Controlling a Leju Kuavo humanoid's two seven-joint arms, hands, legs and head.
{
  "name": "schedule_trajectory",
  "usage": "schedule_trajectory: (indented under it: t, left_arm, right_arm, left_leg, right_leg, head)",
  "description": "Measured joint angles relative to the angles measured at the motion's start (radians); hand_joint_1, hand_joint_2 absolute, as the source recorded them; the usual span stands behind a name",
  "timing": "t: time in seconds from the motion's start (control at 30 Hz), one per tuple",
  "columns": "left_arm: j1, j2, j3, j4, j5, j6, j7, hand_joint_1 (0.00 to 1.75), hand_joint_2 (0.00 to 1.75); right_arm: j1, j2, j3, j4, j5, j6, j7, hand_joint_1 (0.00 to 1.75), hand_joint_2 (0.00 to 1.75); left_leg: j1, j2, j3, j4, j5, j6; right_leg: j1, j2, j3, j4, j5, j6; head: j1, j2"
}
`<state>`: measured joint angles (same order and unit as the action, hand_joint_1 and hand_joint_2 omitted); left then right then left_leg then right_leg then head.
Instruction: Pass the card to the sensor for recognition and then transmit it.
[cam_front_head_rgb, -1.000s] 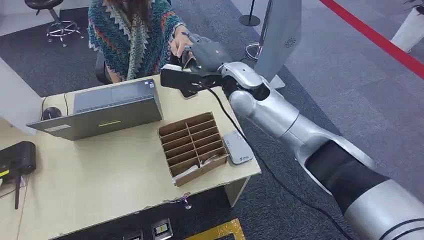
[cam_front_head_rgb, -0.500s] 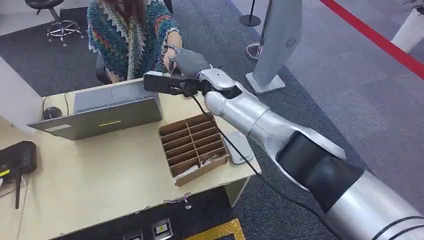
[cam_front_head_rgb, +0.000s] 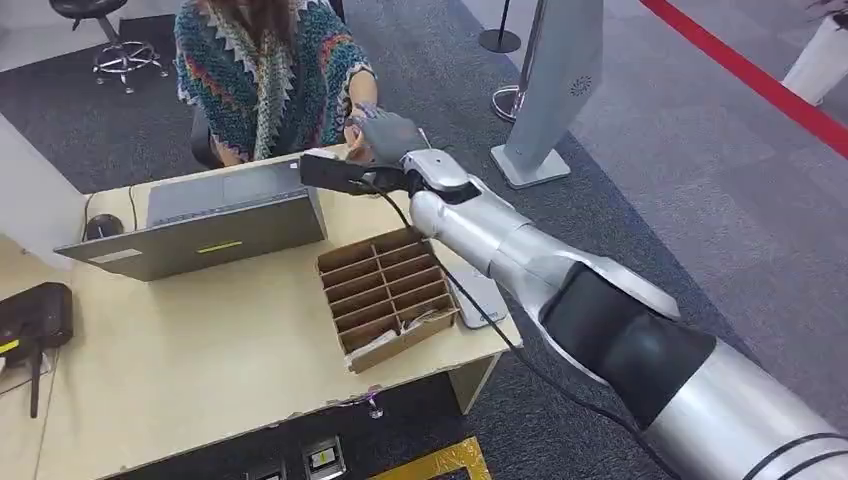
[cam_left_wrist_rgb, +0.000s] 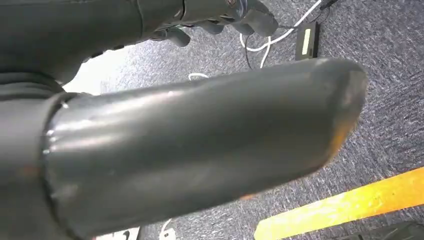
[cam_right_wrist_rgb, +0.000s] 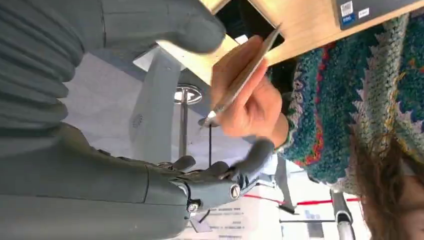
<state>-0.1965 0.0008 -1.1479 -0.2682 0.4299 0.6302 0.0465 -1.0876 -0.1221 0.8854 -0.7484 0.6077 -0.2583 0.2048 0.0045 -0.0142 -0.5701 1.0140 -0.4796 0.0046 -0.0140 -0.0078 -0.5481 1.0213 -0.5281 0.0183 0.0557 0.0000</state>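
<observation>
**A:** Where is the card (cam_right_wrist_rgb: 244, 75) right now?

**B:** At the far edge of the desk (cam_front_head_rgb: 200, 350). It sits in the person's hand (cam_right_wrist_rgb: 250, 107), pinched between thumb and fingers. The right hand (cam_front_head_rgb: 385, 135) is reached out there, just right of the laptop (cam_front_head_rgb: 220, 215). Its thumb and fingers are spread apart on either side of the card. As far as I can see, they are not touching it.

**A:** So the handover looks done?

**B:** I'd judge so. The person's grip appears to carry it alone.

**A:** Which way does the card lie?

**B:** The right wrist view catches it almost edge-on, as a thin sliver. Its long axis slants through the gap between the robot's thumb and its fingers. One end aims back toward the robot's palm, the other toward the desk edge and the person.

**A:** What could go wrong from here?

**B:** The spread fingers bracket the card closely. If the arm pulls back at an angle, a fingertip could clip the card's near end and knock it loose. The retreating arm also passes over the cardboard divider box (cam_front_head_rgb: 385, 290), with the flat grey reader (cam_front_head_rgb: 493, 303) just to the right. A low path could drag the dangling cable across them.

**A:** And the left hand (cam_left_wrist_rgb: 200, 150)?

**B:** It hangs near the floor. Its thumb blurs across the left wrist view, so I cannot tell how its fingers lie.
</observation>
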Motion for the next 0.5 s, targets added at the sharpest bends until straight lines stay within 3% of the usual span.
schedule_trajectory:
  t: [0.23,0.5]
  left_arm:
    - [0.010,0.000,0.004,0.000,0.003,0.012,-0.010,0.00,0.00]
    - [0.034,0.000,0.016,0.000,0.030,0.031,-0.026,0.00,0.00]
  right_arm:
    - [0.002,-0.014,-0.031,-0.037,-0.038,-0.101,-0.002,0.00,1.75]
    - [0.129,-0.092,-0.122,-0.300,-0.144,-0.174,-0.013,0.00,1.75]
  left_leg:
    - [0.000,0.001,0.001,0.000,0.000,0.000]
    - [0.000,0.001,0.003,0.000,0.000,0.000]
  right_leg:
    - [0.000,0.001,0.000,0.000,0.000,0.000]
    - [0.000,0.002,0.001,0.000,0.000,0.000]
  head:
    - [0.000,0.000]
    - [0.000,0.000]
